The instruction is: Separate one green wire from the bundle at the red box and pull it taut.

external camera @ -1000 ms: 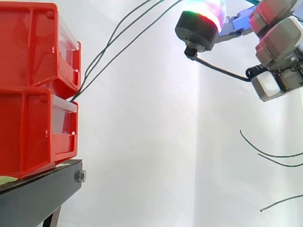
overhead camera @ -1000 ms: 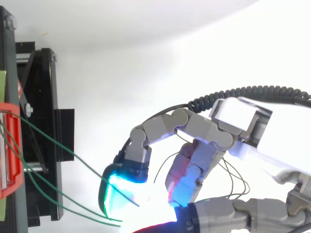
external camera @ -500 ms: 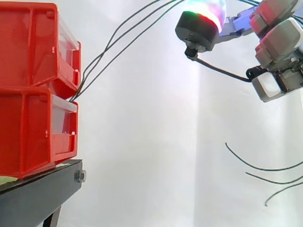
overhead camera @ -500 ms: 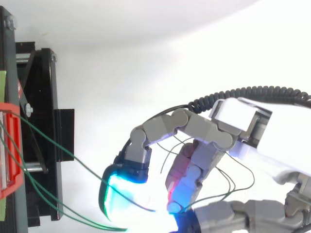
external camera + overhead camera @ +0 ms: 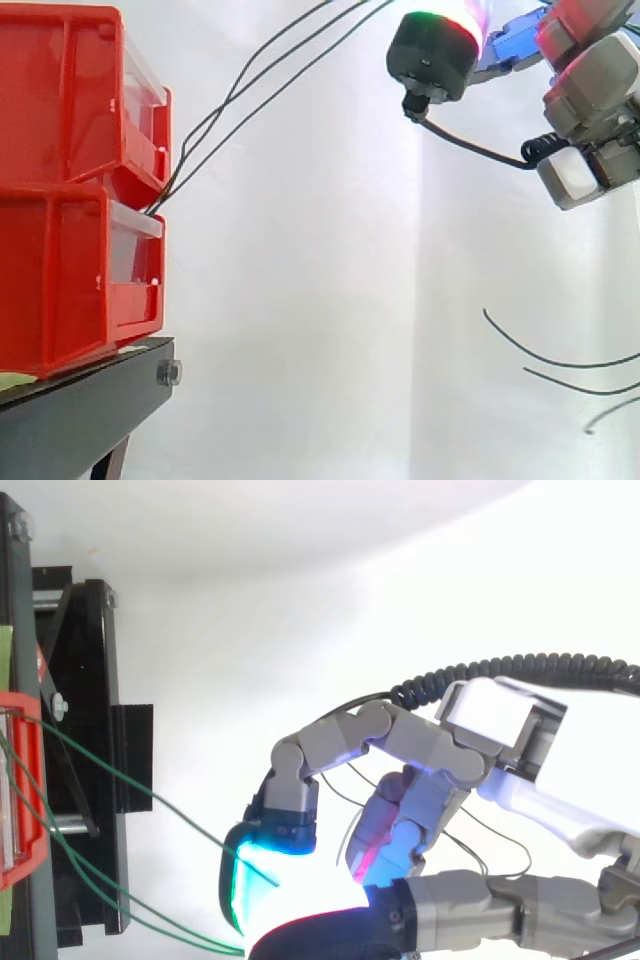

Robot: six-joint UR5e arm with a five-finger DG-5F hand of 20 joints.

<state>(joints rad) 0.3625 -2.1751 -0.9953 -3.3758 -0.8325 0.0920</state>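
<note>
Two red bins [image 5: 70, 190] sit one on top of the other on a black stand [image 5: 70, 420], close to the left edge. The green wires [image 5: 190, 827] come out of the gap between the bins, at their front edge. They run up and across in fairly straight lines to the hand [image 5: 400, 742]. The hand is high up in the top right corner of the side view. Its fingers are bent, and the wires are pinched between its glowing pads [image 5: 245, 880]. I cannot tell how many wires it holds. The loose wire ends [image 5: 540, 358] hang down below the hand, near the right edge. Between the bins and the hand there is lots of open room, with the white curtain [image 5: 330, 300] behind.
</note>
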